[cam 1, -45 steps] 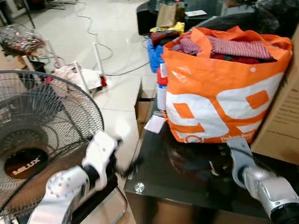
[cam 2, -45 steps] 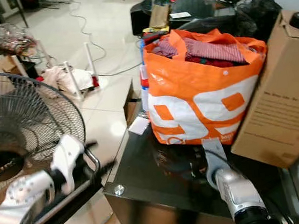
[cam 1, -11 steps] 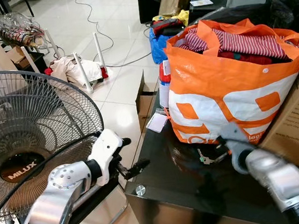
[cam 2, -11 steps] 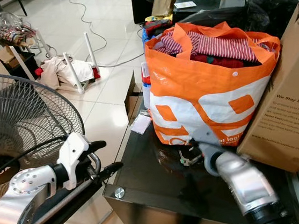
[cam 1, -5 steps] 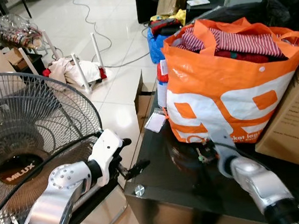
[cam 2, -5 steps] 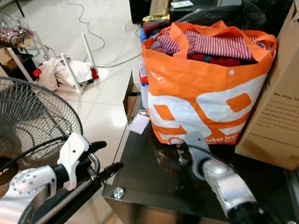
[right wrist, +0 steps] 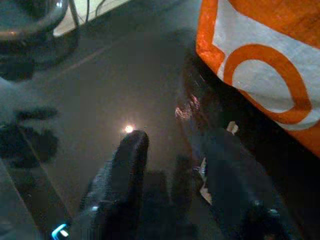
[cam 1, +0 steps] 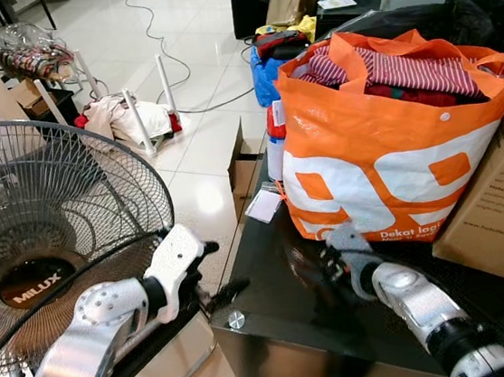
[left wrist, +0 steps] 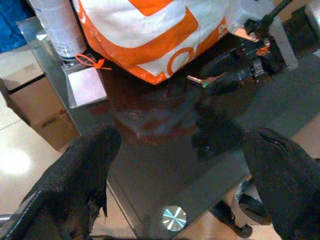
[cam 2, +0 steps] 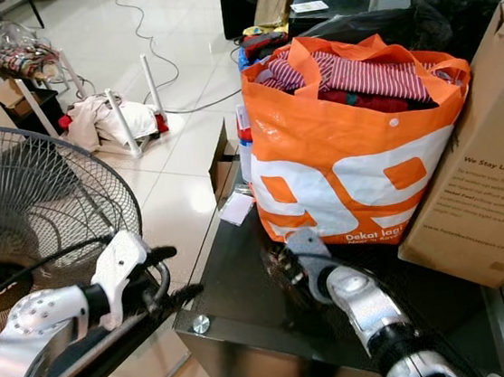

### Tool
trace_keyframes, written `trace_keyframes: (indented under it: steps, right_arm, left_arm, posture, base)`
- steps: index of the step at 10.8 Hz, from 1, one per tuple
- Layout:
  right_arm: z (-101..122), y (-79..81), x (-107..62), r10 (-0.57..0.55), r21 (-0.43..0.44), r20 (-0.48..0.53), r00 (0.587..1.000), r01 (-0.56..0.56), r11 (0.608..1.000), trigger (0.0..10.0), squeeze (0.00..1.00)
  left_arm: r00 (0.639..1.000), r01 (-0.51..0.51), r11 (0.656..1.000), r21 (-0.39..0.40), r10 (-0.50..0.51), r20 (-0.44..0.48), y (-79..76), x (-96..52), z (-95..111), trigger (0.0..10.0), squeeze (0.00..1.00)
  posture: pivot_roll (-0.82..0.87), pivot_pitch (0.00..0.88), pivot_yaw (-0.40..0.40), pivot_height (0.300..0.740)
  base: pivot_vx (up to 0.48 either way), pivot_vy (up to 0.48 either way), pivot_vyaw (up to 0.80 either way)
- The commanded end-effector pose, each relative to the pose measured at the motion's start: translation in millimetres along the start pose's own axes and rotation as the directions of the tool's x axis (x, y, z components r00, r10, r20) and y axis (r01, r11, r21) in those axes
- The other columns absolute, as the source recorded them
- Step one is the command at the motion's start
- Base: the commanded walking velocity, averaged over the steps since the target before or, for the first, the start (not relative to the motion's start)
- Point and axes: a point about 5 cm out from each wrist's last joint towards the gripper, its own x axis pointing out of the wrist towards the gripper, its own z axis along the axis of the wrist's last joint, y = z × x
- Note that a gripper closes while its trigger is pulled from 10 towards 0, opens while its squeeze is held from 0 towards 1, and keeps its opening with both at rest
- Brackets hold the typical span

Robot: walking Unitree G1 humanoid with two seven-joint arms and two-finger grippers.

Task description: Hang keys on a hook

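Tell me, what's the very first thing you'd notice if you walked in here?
The big orange and white bag stuffed with clothes, standing on the shiny black table beside a cardboard box. Next, the large fan on the robot's left, close by the left gripper. The right gripper is low over the table in front of the bag, with keys at its fingers.

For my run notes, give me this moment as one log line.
phase: grasping keys | right gripper: low over black glass table, by orange bag, keys at its fingers | left gripper: open, off table edge | hook: unseen
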Motion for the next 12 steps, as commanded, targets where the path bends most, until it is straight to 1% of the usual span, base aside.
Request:
trace_keyframes:
  steps: [1,2,3,4,5,6,8,12]
  right_arm:
    - [2,-2.1,1.2,-0.004,-0.024,0.003,1.000,0.004,1.000,10.0,1.00]
    - [-1,-5.0,4.8,-0.044,-0.046,-0.016,0.999,0.043,0.998,10.0,1.00]
    - [-2,-7.1,7.6,-0.071,-0.033,-0.029,0.997,0.071,0.997,10.0,0.00]
    - [-4,-10.3,8.7,-0.110,-0.034,-0.053,0.993,0.108,0.994,10.0,0.00]
    - [-6,-13.6,8.8,-0.142,-0.037,-0.084,0.986,0.140,0.989,1.2,0.00]
    - [-11,-15.3,8.9,-0.154,-0.051,-0.120,0.981,0.149,0.987,0.0,0.00]
    - [-12,-15.0,9.8,-0.159,-0.042,-0.126,0.979,0.155,0.987,0.0,0.00]
    - [-19,-15.4,9.3,-0.168,-0.035,-0.149,0.974,0.164,0.986,0.0,0.00]
  left_arm:
    - [1.000,0.009,1.000,0.011,-0.009,-0.004,-0.2,-2.2,3,10.0,0.00]
    - [1.000,0.018,1.000,0.010,-0.018,-0.010,-1.4,-4.4,3,10.0,0.00]
    - [0.999,0.028,1.000,0.011,-0.028,-0.018,-2.2,-6.3,3,10.0,0.00]
    - [0.999,0.032,0.999,0.012,-0.031,-0.022,-2.6,-6.9,3,10.0,0.00]
    - [0.999,0.033,0.999,0.012,-0.033,-0.022,-3.0,-6.1,3,10.0,0.00]
    - [0.999,0.038,0.999,0.012,-0.038,-0.021,-3.8,-4.7,4,10.0,0.00]
    - [0.999,0.046,0.999,0.014,-0.046,-0.017,-4.3,-2.3,7,10.0,0.00]
    - [0.999,0.044,0.999,0.015,-0.044,-0.014,-4.7,-2.5,8,10.0,0.00]
  posture:
    - [0.00,0.000,0.040,0.740]
    - [0.01,0.000,0.045,0.740]
    - [0.01,0.000,0.047,0.740]
    - [0.01,0.000,0.048,0.740]
    - [0.00,0.000,0.048,0.740]
    - [0.00,0.000,0.050,0.740]
    - [0.00,0.000,0.051,0.740]
    - [0.00,0.000,0.046,0.740]
  base:
    - [0.000,0.000,0.00]
    - [0.000,0.000,0.00]
    - [0.000,0.000,0.00]
    - [0.000,0.000,0.00]
    - [0.000,0.000,0.00]
    - [0.000,0.000,0.00]
    - [0.000,0.000,0.00]
    - [0.000,0.000,0.00]
